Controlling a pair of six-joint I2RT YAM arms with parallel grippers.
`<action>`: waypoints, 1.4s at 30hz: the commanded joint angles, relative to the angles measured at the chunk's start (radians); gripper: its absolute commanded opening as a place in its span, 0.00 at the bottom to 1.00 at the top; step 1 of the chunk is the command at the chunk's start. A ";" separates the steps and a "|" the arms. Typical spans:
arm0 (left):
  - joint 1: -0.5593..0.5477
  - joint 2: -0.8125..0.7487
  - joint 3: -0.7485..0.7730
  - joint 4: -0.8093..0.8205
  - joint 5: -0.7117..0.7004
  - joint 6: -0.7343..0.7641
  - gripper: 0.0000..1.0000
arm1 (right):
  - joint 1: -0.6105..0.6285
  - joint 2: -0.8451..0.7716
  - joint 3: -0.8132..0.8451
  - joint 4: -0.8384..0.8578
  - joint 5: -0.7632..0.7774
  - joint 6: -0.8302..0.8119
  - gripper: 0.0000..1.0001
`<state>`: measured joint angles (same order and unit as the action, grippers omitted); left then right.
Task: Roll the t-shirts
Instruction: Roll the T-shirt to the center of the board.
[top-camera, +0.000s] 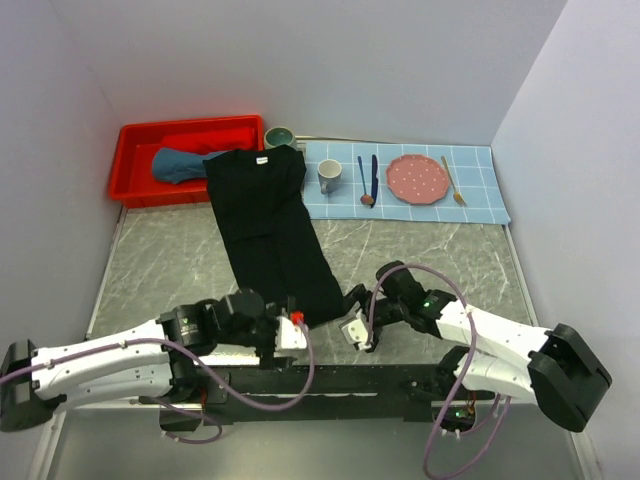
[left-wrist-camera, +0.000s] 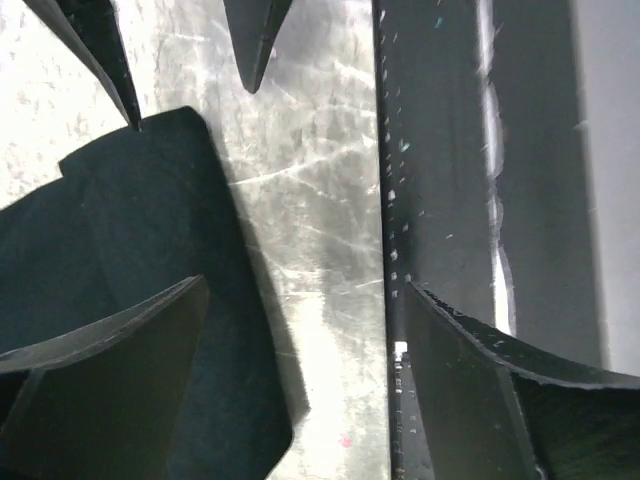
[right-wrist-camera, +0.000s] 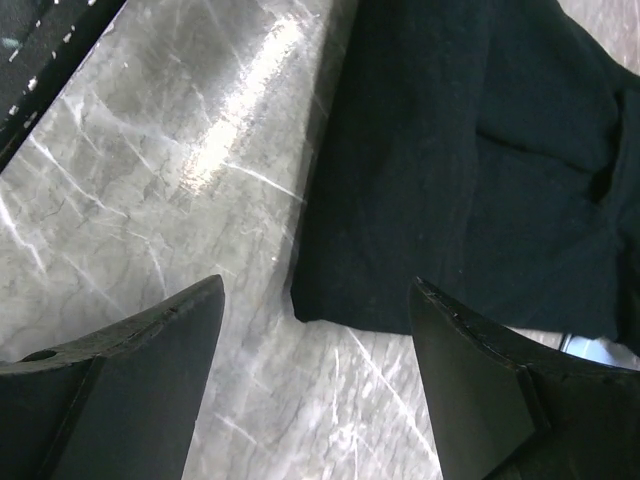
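The black t-shirt (top-camera: 270, 225) lies folded into a long strip, from the red bin (top-camera: 135, 160) down to its hem near my grippers. A slate-blue rolled t-shirt (top-camera: 178, 163) rests in that bin. My left gripper (top-camera: 293, 325) stands open at the hem's left corner. In the left wrist view the black cloth (left-wrist-camera: 130, 250) lies under the left finger, and the left gripper (left-wrist-camera: 305, 300) has bare table between its fingers. My right gripper (top-camera: 352, 318) is open at the hem's right corner. The right wrist view shows the right gripper (right-wrist-camera: 315, 283) just short of the shirt corner (right-wrist-camera: 450, 180), holding nothing.
A blue-checked placemat (top-camera: 480, 195) at the back right carries a mug (top-camera: 329, 176), a spoon (top-camera: 364, 183), a knife (top-camera: 375, 175), a pink plate (top-camera: 415, 179) and a fork (top-camera: 452, 182). A green cup (top-camera: 279, 137) stands beside the bin. A black rail (left-wrist-camera: 440, 150) runs along the near edge.
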<state>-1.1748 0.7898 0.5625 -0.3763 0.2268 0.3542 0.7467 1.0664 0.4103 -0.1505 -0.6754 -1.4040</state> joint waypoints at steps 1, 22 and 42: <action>-0.146 0.020 -0.047 0.083 -0.261 0.055 0.82 | 0.008 0.036 -0.033 0.141 -0.023 -0.043 0.81; -0.206 0.164 -0.118 0.073 -0.440 0.072 0.71 | 0.008 0.290 0.070 0.258 -0.010 0.008 0.77; -0.145 0.377 -0.136 0.086 -0.376 0.127 0.40 | -0.003 0.421 0.137 0.100 0.085 -0.167 0.50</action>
<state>-1.3479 1.1004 0.4236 -0.2859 -0.1936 0.4633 0.7471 1.4498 0.5053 0.0921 -0.6601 -1.5002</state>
